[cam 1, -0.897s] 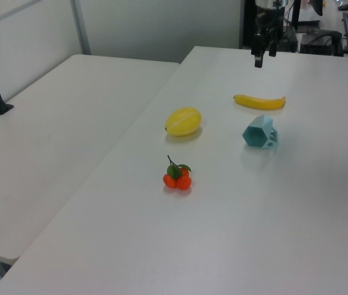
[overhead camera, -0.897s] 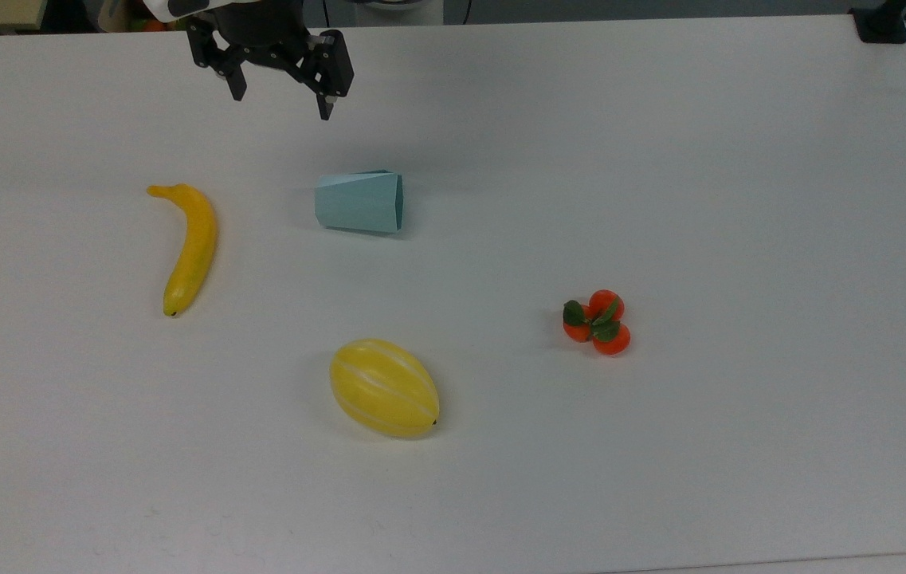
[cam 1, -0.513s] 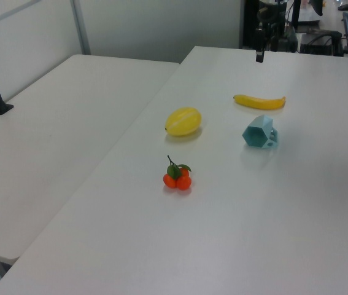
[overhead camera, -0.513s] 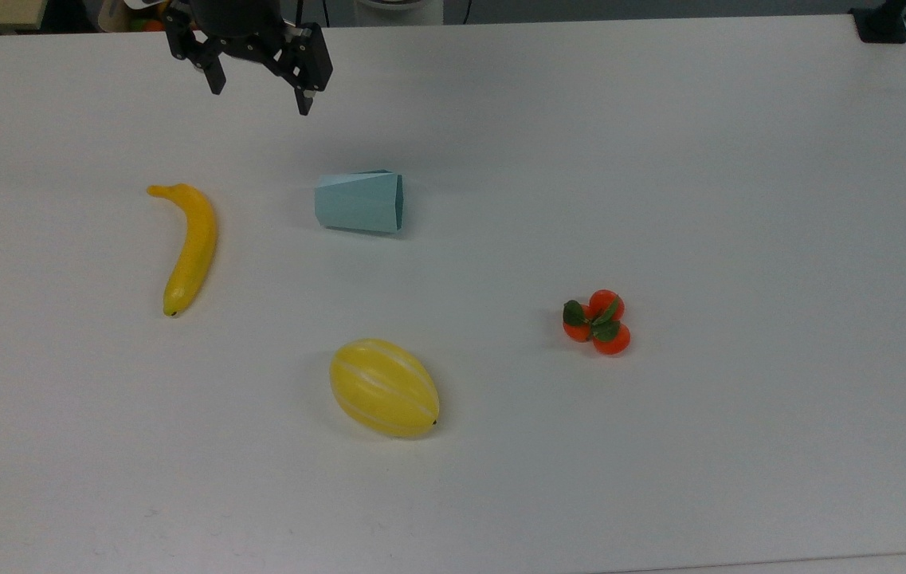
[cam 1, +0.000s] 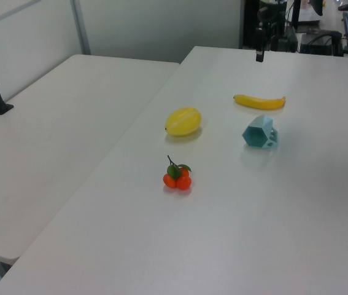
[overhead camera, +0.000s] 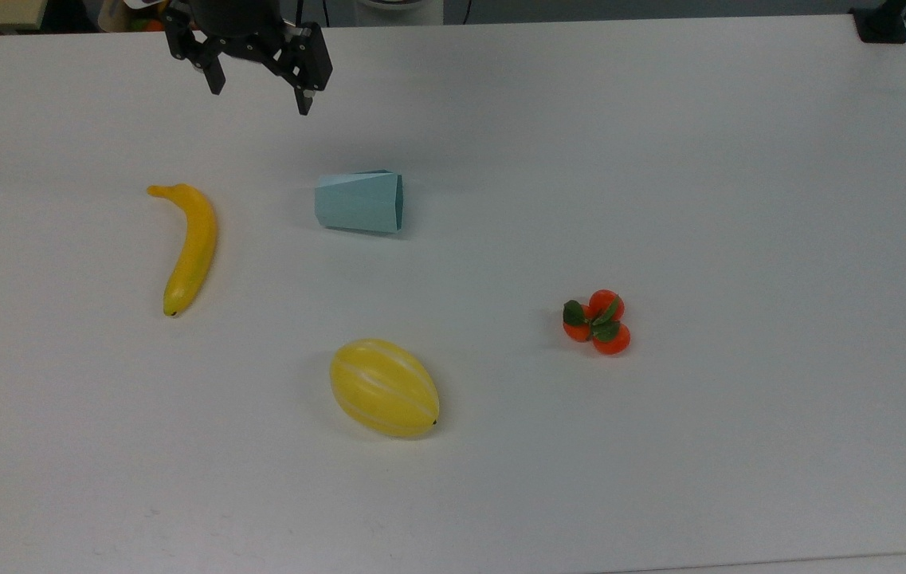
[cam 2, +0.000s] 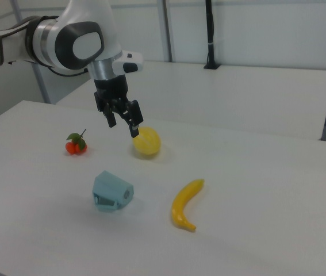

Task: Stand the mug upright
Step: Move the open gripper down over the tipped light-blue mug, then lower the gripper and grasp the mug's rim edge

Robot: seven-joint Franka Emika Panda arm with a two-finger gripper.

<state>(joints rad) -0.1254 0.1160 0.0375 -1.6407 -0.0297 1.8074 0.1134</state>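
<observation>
While the gripper (overhead camera: 260,91) hangs near the far edge of the table (overhead camera: 660,159) in the top view, it sits further toward the top view's left and closer to that edge than it did 0.9 s ago; since 0.5 s ago it has not visibly moved. Its two black fingers (overhead camera: 305,100) stand apart with nothing between them, and they hold the same spread as before. In the right view the gripper (cam 2: 123,122) hovers above the table, well apart from the mug (cam 2: 112,192).

The mug (overhead camera: 358,202) lies on its side where it lay earlier — near the table's middle in the top view, its wide hexagonal rim turned toward the top view's right and its narrower base toward the top view's left. In the left view the mug (cam 1: 259,132) shows its open mouth and a small handle nub against the table. The banana (overhead camera: 188,245), the yellow melon (overhead camera: 383,387) and the cluster of small oranges (overhead camera: 598,322) have all stayed put.

The arm's upper part is cut off by the top view's upper edge. In the left view the gripper (cam 1: 260,54) is small and dark against cluttered background, and its fingers are hard to separate there. In the right view the gripper overlaps the melon (cam 2: 146,142) behind it.
</observation>
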